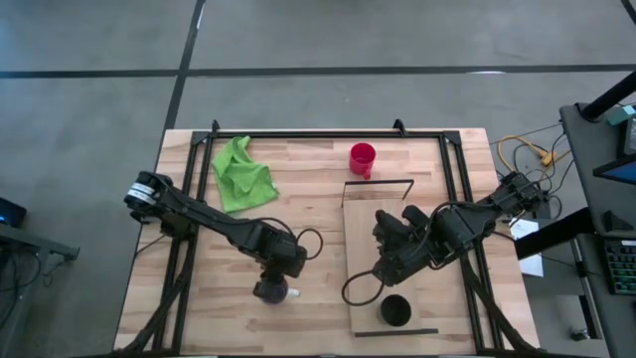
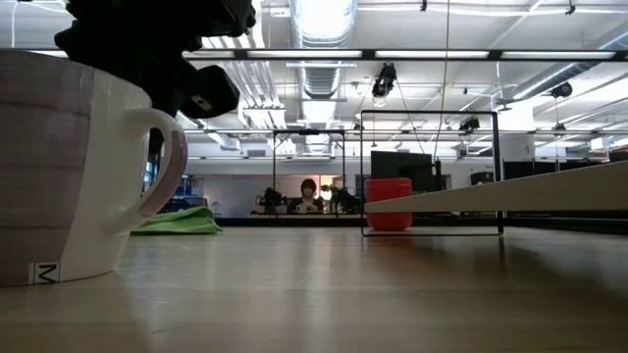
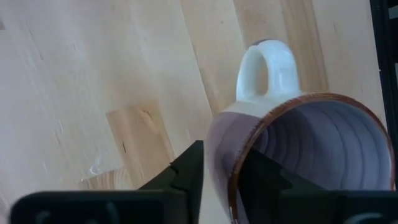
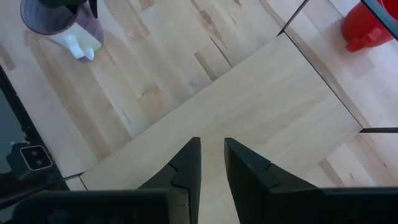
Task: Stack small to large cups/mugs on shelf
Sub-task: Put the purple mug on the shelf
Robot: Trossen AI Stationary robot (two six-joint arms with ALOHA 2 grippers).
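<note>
The purple cup [image 1: 270, 290] with a pale handle [image 3: 267, 68] stands on the plank table near its front edge, large in the low view [image 2: 78, 167]. My left gripper [image 1: 273, 274] is over it and closing on its rim. The black cup [image 1: 396, 311] stands on the near end of the light wood shelf [image 1: 397, 214]. My right gripper [image 1: 390, 261] hovers over the shelf's middle [image 4: 267, 106], its fingers nearly together and empty [image 4: 212, 152]. The red cup [image 1: 362, 157] stands on the table beyond the shelf's far end. My left gripper has the purple cup's wall at the rim [image 3: 231, 163] between its fingers, on a side away from the handle. One finger [image 3: 264, 180] is inside the cup and one [image 3: 186, 177] outside. The fingers come from above, pointing down. The cup stands upright, seemingly on the table [image 2: 59, 279].
A green cloth [image 1: 241, 174] lies at the table's far left. The shelf's thin black wire frame [image 1: 378, 183] rises at its far end, and another wire [image 1: 396, 332] at its near end. Black rails [image 1: 328, 135] run along the table's edges.
</note>
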